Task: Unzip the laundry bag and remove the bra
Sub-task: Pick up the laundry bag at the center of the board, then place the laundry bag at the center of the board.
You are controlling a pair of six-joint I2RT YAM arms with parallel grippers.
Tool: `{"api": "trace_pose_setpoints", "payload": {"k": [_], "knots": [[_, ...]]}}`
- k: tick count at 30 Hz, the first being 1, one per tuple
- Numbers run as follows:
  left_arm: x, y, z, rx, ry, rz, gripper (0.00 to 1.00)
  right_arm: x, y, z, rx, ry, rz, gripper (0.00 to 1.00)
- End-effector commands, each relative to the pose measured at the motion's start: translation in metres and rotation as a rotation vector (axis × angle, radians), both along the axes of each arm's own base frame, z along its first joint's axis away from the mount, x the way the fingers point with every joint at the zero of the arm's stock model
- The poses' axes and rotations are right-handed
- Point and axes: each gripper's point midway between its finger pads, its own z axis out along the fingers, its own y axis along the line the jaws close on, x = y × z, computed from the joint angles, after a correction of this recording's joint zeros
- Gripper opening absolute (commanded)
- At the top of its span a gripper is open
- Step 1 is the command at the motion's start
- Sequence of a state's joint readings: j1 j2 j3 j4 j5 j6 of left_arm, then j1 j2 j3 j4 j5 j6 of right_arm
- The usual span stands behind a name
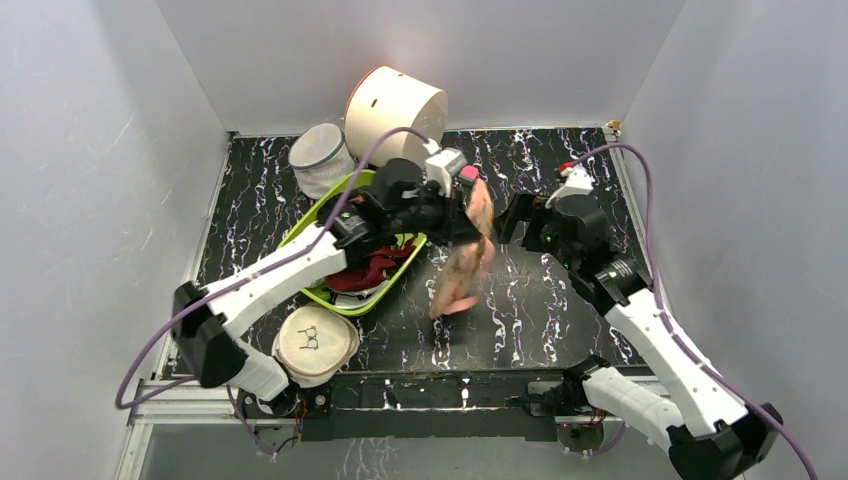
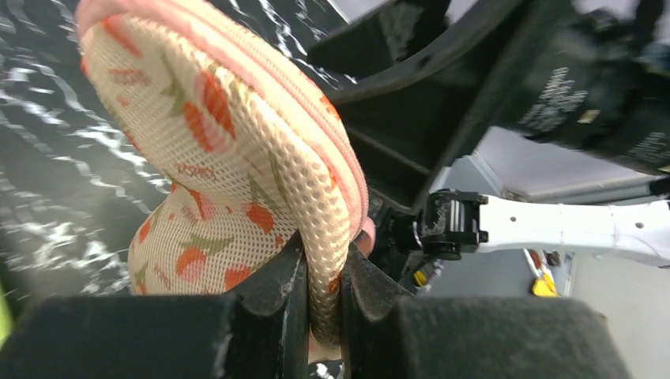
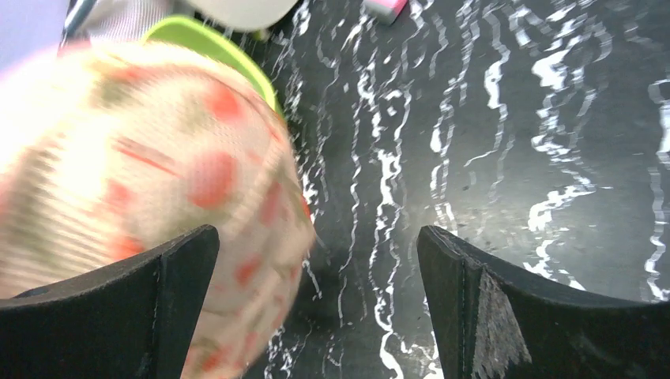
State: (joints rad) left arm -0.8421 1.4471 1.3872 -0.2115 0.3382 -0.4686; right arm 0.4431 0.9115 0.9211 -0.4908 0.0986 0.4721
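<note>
The left tool (image 2: 324, 294) is closed on a thin fold at the rim of the laundry bag (image 2: 237, 134), which hangs from that pinch above the bench (image 1: 570, 300) at its middle. Whether its lower end touches the surface cannot be told. The bra is not visible anywhere, so it is presumably zipped inside. The right tool (image 3: 316, 304) is wide open and empty, just beside the hanging bag, with the fabric overlapping one of its fingers. The main risk is the hold itself: so little padded mesh is between the left fingers that a sideways tug on the zipper could pull the bag free and drop it. The bag is blurred in the right wrist view, so it may be swinging. No zipper pull shows in any view, so the right tool could well close on mesh instead of the pull. The two arms are close together, and a short misjudged reach could knock them. If the bag opens while hanging, the bra might spill toward the green basket (image 1: 318, 216) of other garments nearby.
</note>
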Motion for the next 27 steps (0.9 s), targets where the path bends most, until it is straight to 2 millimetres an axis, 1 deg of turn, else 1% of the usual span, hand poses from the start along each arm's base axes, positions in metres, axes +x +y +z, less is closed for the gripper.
{"api": "trace_pose_setpoints", "payload": {"k": [1, 3, 5, 7, 9, 11, 13, 15, 16, 18, 19, 20, 21, 22, 23, 25, 27], "knots": [[-0.011, -0.04, 0.039, -0.22, 0.006, -0.095, 0.0, 0.0, -0.03, 0.059, 0.03, -0.176, -0.148, 0.98], [-0.007, -0.047, 0.024, -0.241, 0.064, -0.073, 0.0, -0.004, -0.033, 0.067, 0.033, -0.21, -0.15, 0.98], [-0.01, -0.051, 0.011, -0.273, 0.137, -0.088, 0.0, -0.006, -0.032, 0.071, 0.033, -0.23, -0.129, 0.98], [-0.01, -0.048, -0.013, -0.272, 0.215, -0.066, 0.0, -0.006, -0.027, 0.067, 0.026, -0.218, -0.104, 0.98], [-0.006, -0.037, -0.032, -0.286, 0.276, -0.017, 0.0, -0.004, -0.018, 0.059, 0.018, -0.196, -0.057, 0.98], [0.002, -0.021, -0.056, -0.285, 0.347, 0.042, 0.0, -0.001, -0.005, 0.044, 0.009, -0.147, 0.009, 0.98], [0.019, 0.005, -0.084, -0.249, 0.426, 0.116, 0.01, 0.001, 0.011, 0.029, 0.007, -0.09, 0.085, 0.98], [0.027, 0.03, -0.107, -0.171, 0.441, 0.16, 0.01, 0.001, 0.026, 0.014, 0.015, -0.042, 0.159, 0.98], [0.032, 0.041, -0.112, -0.131, 0.42, 0.185, 0.02, 0.001, 0.034, 0.008, 0.024, -0.027, 0.198, 0.98], [0.04, 0.062, -0.123, -0.01, 0.371, 0.248, 0.1, -0.001, 0.044, -0.001, 0.035, 0.007, 0.249, 0.98], [0.043, 0.069, -0.125, 0.043, 0.351, 0.26, 0.13, -0.001, 0.047, -0.006, 0.039, 0.018, 0.265, 0.98], [0.045, 0.074, -0.126, 0.083, 0.334, 0.258, 0.19, -0.001, 0.05, -0.011, 0.041, 0.029, 0.28, 0.98], [0.048, 0.075, -0.125, 0.107, 0.321, 0.246, 0.3, -0.001, 0.052, -0.015, 0.044, 0.039, 0.291, 0.98], [0.045, 0.076, -0.127, 0.136, 0.327, 0.223, 0.41, -0.002, 0.054, -0.019, 0.045, 0.054, 0.305, 0.98], [0.045, 0.075, -0.128, 0.154, 0.323, 0.199, 0.5, -0.003, 0.057, -0.023, 0.047, 0.068, 0.32, 0.98], [0.041, 0.072, -0.13, 0.164, 0.327, 0.157, 0.65, -0.005, 0.063, -0.03, 0.053, 0.092, 0.353, 0.98], [0.029, 0.066, -0.133, 0.143, 0.334, 0.103, 0.73, -0.007, 0.065, -0.035, 0.058, 0.111, 0.37, 0.98]]}}
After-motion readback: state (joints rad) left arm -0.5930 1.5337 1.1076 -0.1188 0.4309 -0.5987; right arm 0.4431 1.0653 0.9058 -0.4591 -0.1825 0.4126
